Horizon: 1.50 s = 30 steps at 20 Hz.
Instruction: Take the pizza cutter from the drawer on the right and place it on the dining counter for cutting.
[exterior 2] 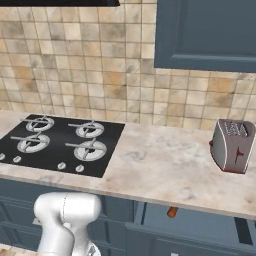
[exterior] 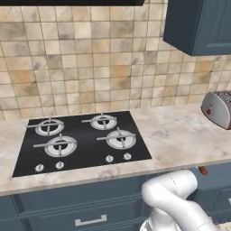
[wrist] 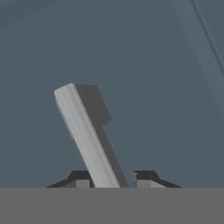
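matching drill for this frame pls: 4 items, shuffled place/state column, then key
1. toaster
2. hob
3. pizza cutter
4. gripper

A. black, set into the worktop's left part
B. reddish handle showing in the open drawer under the worktop
C. shut on a silver bar handle
D. standing at the worktop's right end

Pairs: 1-D, 2-A, 3-B, 4-C

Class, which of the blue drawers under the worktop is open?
The drawer on the right, below the toaster: its front stands out and a reddish-brown handle shows inside. Those under the hob sit flush.
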### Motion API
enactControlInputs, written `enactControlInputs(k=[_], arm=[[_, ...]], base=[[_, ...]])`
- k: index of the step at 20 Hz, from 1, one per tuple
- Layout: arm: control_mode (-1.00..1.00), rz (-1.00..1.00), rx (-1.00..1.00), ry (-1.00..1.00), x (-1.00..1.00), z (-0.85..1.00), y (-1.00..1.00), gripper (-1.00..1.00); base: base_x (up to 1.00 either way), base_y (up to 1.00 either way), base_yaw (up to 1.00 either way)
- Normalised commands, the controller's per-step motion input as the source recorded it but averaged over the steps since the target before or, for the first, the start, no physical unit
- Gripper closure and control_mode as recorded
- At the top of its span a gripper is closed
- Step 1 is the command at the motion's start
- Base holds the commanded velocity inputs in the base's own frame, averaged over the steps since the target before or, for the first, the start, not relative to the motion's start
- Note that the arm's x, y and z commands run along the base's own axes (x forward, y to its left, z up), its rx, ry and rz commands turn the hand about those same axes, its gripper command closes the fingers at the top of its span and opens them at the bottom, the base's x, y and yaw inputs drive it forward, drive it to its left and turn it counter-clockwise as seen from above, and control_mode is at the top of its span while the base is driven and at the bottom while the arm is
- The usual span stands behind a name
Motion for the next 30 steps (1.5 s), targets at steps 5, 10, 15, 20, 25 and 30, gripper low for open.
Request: enactControlInputs(k=[5,10,15,20,25,30], arm=[[-1.0,0.0,0.0,0.01,-0.7,-0.23,-0.52,1.0],[-1.0,0.0,0.0,0.0,-0.75,-0.2,-0.54,1.0],[-1.0,0.0,0.0,0.0,-0.8,-0.21,-0.56,1.0],[-1.0,0.0,0.0,0.01,-0.85,-0.18,-0.57,1.0],[-1.0,0.0,0.0,0.01,-0.82,-0.18,-0.54,1.0],[-1.0,0.0,0.0,0.02,-0.74,-0.17,-0.48,1.0]], base=[[0.0,0.0,0.0],[0.0,0.0,0.0],[0.0,0.0,0.0],[0.0,0.0,0.0],[0.0,0.0,0.0],[0.0,0.0,0.0]])
